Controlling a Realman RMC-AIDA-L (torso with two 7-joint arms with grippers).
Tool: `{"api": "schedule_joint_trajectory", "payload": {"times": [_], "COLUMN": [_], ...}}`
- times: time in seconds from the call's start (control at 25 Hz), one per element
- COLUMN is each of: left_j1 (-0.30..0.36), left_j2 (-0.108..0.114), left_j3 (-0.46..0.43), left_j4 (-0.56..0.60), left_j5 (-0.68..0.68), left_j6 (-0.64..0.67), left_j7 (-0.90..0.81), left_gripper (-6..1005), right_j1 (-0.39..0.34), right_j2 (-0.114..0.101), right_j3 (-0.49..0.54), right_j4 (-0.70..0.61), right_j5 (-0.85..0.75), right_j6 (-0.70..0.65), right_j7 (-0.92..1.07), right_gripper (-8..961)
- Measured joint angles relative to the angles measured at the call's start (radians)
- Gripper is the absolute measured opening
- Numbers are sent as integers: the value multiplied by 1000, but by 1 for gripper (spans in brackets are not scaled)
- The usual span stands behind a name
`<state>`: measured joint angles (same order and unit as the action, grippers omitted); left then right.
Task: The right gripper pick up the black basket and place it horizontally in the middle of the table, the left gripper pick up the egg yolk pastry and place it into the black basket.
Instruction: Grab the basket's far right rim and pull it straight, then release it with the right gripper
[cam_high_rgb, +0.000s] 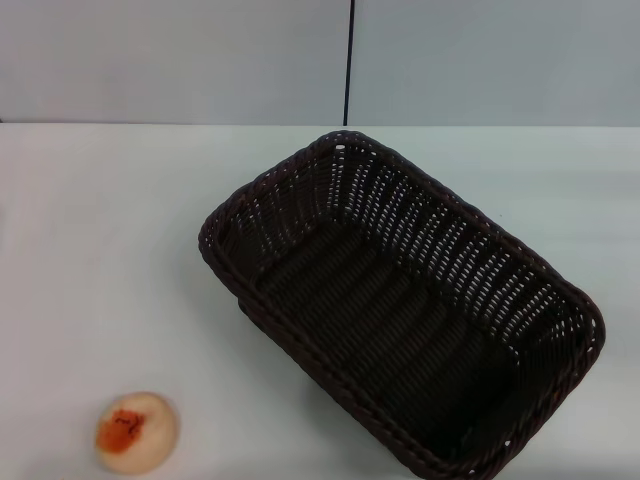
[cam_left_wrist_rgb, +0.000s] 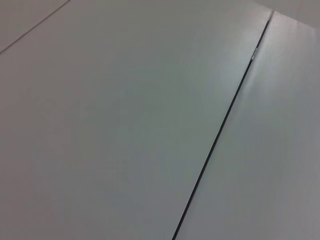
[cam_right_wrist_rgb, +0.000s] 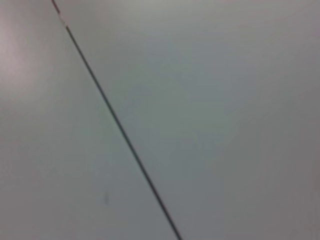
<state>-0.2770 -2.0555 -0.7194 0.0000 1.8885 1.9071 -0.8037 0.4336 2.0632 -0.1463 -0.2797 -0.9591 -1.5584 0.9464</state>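
table (cam_high_rgb: 100, 230): plain white flat top, fills most of the head view; far edge meets a pale grey wall.
wall (cam_high_rgb: 180, 60): pale grey panels, one thin dark vertical seam (cam_high_rgb: 348, 60) just behind the basket's far corner. Both wrist views show only the same kind of pale panel crossed by a thin dark seam (cam_left_wrist_rgb: 220, 130) (cam_right_wrist_rgb: 117, 125).
black basket (cam_high_rgb: 400, 300): large rectangular woven basket, very dark brown-black, braided rim, rounded corners, open-weave sloping sides with white showing through the gaps. Sits upright on the table, centre to right of the head view, turned diagonally: one corner points to the far wall, the opposite corner runs to the near right edge of the view. Inside is bare slatted weave.
egg yolk pastry (cam_high_rgb: 136, 432): small round cream-beige bun, orange-red patch on top with a darker fleck in it. Lies on the table at the near left, well apart from the basket, outside it.
left gripper: not visible in any view, so I can't say whether the fingers are apart or together.
right gripper: same, not visible, finger state unknown.
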Motion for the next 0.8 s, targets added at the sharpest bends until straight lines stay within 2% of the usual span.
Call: {"api": "schedule_joint_trajectory", "payload": {"times": [0.12,0.16,0.32,0.36,0.4,0.44,0.48,0.52,0.56,0.6,0.64,0.68,0.72,0.8], "left_j1": [0,0,-1,-1,-1,-1,0,0,0,0,0,0,0,1], "left_j2": [0,0,0,0,0,0,0,0,0,0,0,0,0,-1], "left_j3": [0,1,3,6,6,7,8,9,9,9,10,10,10,14], "left_j4": [0,0,0,0,0,0,0,0,0,0,0,0,0,0], "left_j5": [1,4,6,6,6,7,7,7,7,7,8,8,8,9], "left_j6": [0,0,0,1,1,2,3,3,6,6,11,11,12,15], "left_j7": [0,0,0,-3,-3,-5,-7,-8,-8,-8,-8,-8,-8,-8], "left_gripper": [646,646,645,645,645,645,645,644,644,644,644,644,644,644], "right_j1": [-3,-8,-19,-22,-22,-21,-21,-17,-5,-5,15,15,28,85], "right_j2": [-5,-16,-31,-45,-45,-65,-65,-77,-93,-93,-106,-106,-112,-137], "right_j3": [-18,-62,-134,-165,-165,-184,-184,-190,-201,-201,-218,-218,-227,-242], "right_j4": [-2,-12,-82,-159,-159,-249,-249,-306,-410,-410,-529,-529,-585,-694], "right_j5": [0,-5,-57,-157,-157,-288,-288,-365,-511,-511,-658,-658,-733,-939], "right_j6": [0,0,0,3,3,7,7,8,0,0,-29,-29,-53,-148], "right_j7": [17,73,190,312,312,467,467,554,707,707,844,844,899,1013], "right_gripper": [817,817,816,816,816,816,816,816,816,816,815,815,815,815]}}
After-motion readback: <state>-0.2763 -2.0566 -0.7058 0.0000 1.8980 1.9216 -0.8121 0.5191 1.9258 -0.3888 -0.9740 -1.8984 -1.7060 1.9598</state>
